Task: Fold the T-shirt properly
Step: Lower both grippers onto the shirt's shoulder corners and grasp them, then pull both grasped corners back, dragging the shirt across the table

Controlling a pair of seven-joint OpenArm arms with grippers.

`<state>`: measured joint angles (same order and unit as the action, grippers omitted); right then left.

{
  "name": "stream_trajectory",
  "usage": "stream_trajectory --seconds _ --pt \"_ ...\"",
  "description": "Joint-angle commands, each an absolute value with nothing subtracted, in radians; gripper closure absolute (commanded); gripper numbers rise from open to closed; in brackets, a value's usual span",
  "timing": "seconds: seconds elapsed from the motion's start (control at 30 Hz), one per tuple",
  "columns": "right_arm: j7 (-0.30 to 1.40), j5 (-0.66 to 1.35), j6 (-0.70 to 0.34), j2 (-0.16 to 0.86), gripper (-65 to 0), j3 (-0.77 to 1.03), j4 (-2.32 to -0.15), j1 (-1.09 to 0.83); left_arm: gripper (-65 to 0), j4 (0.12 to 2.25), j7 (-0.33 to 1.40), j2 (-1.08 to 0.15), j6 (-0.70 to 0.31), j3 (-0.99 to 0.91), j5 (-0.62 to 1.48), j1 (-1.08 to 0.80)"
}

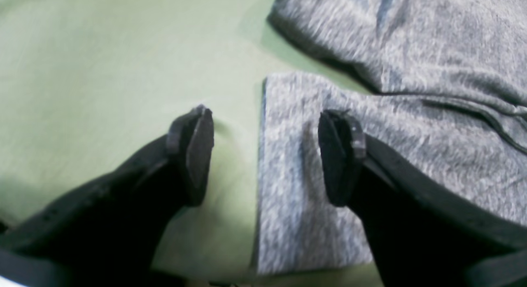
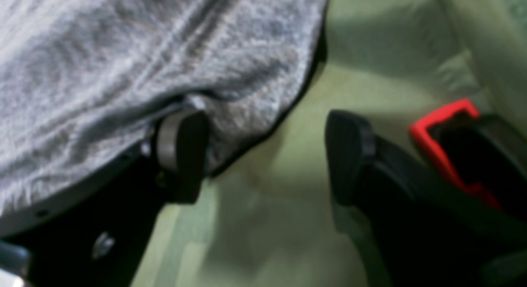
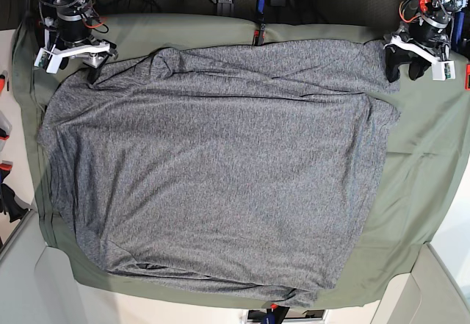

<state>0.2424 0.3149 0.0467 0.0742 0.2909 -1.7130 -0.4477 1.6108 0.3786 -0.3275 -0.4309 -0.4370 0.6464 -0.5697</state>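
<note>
The heather-grey T-shirt (image 3: 213, 170) lies spread flat on the olive-green cloth, filling most of the base view. My left gripper (image 3: 405, 67) is at the shirt's far right corner. In the left wrist view it (image 1: 267, 155) is open and straddles the edge of a grey flap (image 1: 300, 188), with one finger over the shirt and the other over green cloth. My right gripper (image 3: 94, 65) is at the far left corner. In the right wrist view it (image 2: 265, 159) is open. One fingertip (image 2: 183, 155) is at the shirt's (image 2: 123, 73) edge, above the fabric, and the other is over green cloth.
The olive-green cloth (image 3: 422, 170) covers the table, with wider margins on the right and at the back. A red-edged black part (image 2: 444, 143) is close to my right gripper. Cables and arm bases stand along the back edge. Red clamps (image 3: 4, 81) sit at the left edge.
</note>
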Motion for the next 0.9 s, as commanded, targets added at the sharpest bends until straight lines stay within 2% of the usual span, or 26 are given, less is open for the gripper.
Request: stream_trajectory --seconds 0.0,0.13,0.43,0.63,0.67,0.7,0.8,0.83,0.87 --pt "0.240 0.318 0.043 0.075 -44.5 0.295 -1.713 -0.436 -42.9 1.613 0.408 -0.335 -0.429 -0.430 0.635 -0.579" --pt "0.241 0.319 0.037 0.062 -44.5 0.295 -1.699 -0.403 -42.9 1.613 0.408 -0.332 -0.378 -0.417 0.601 -0.579" --pt "0.244 0.321 0.037 0.063 -44.5 0.293 -1.699 -0.389 -42.8 1.563 0.408 -0.332 -0.378 -0.417 0.583 -0.579" --pt "0.244 0.321 0.037 0.063 -44.5 0.293 -1.699 -0.391 -41.7 1.512 0.397 -0.332 -0.451 -0.395 0.583 -0.579" --pt "0.244 0.321 0.037 0.063 -44.5 0.293 -1.699 -0.391 -39.4 1.511 0.389 -0.332 -0.468 -0.389 0.583 -0.579" --pt "0.244 0.321 0.038 0.063 -44.5 0.293 -1.699 -0.391 -34.3 1.511 0.385 -0.332 -0.487 -0.383 0.583 -0.579" --pt "0.242 0.311 0.038 0.054 -44.3 0.293 -1.699 -0.391 -9.3 1.511 0.385 -0.332 -0.562 -0.375 0.588 -0.579" --pt "0.242 0.288 0.037 0.048 -44.3 0.293 -1.699 -0.391 -2.7 1.511 0.385 -0.332 -0.583 -0.374 0.588 -0.580" --pt "0.239 0.260 0.036 0.041 -44.3 0.293 -1.699 -0.391 0.0 1.511 0.386 -0.332 -0.599 -0.374 0.588 -0.581"
